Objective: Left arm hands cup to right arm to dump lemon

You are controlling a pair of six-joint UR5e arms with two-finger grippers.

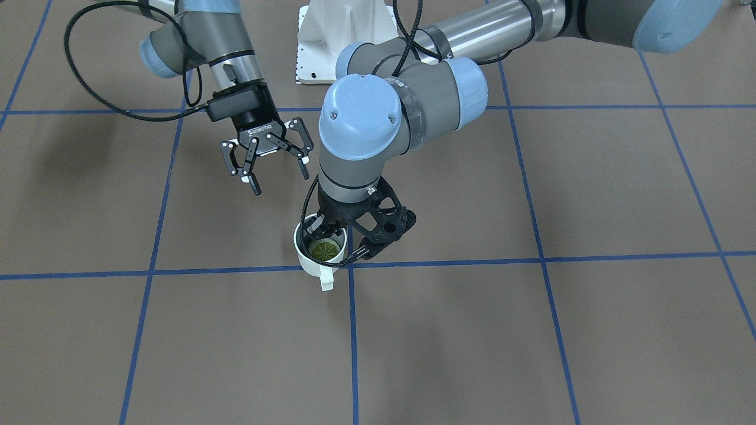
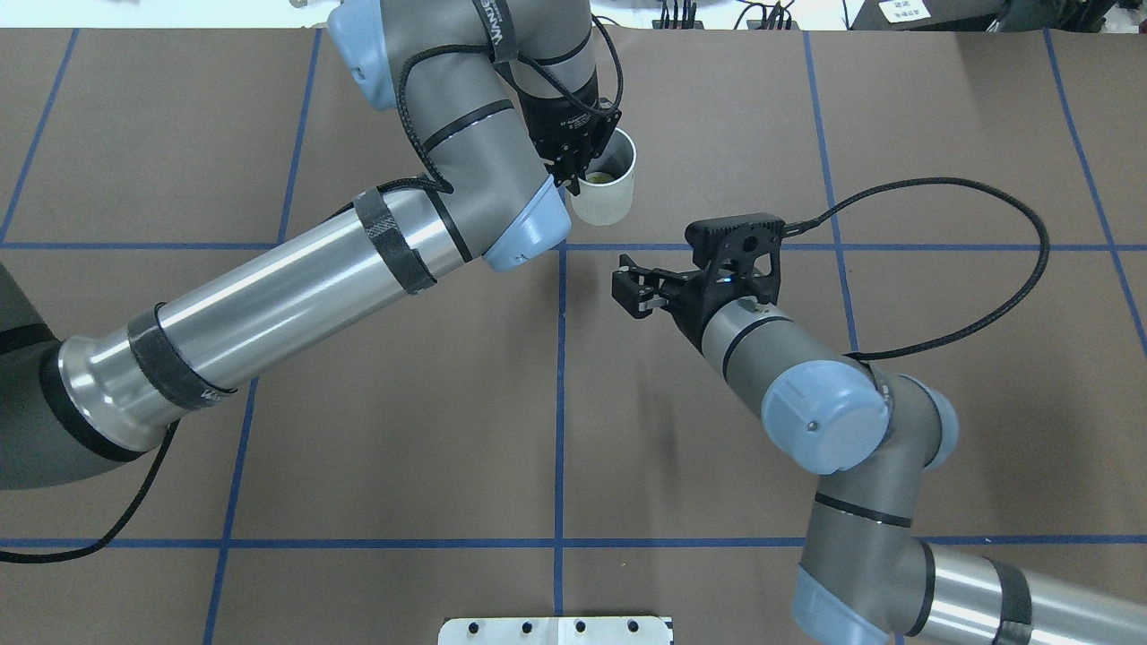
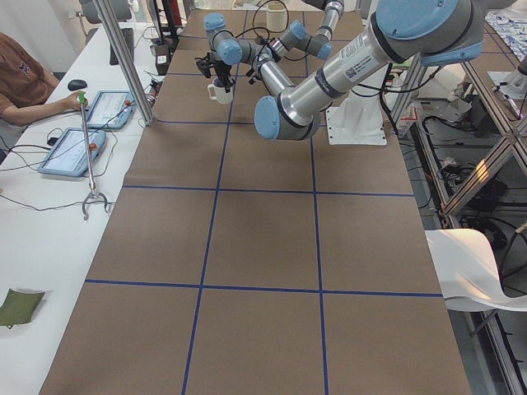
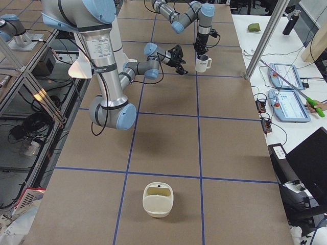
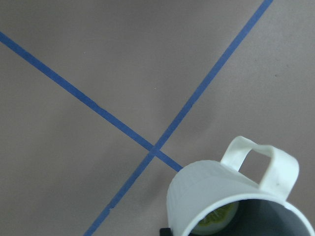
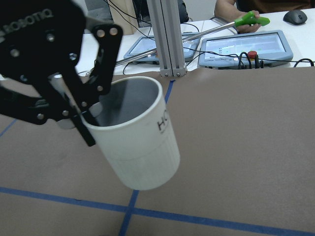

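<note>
Holding a lemon slice (image 1: 323, 249) on its grey bottom, the cup (image 1: 316, 264) leans slightly at lower centre of the front-facing view, its rim pinched by the left gripper (image 1: 316, 225). Up-left of it, near but apart, the right gripper (image 1: 280, 182) has its jaws spread wide.

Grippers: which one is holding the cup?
The left gripper: it pinches the cup by its rim. The right gripper hangs open and empty nearby.
</note>
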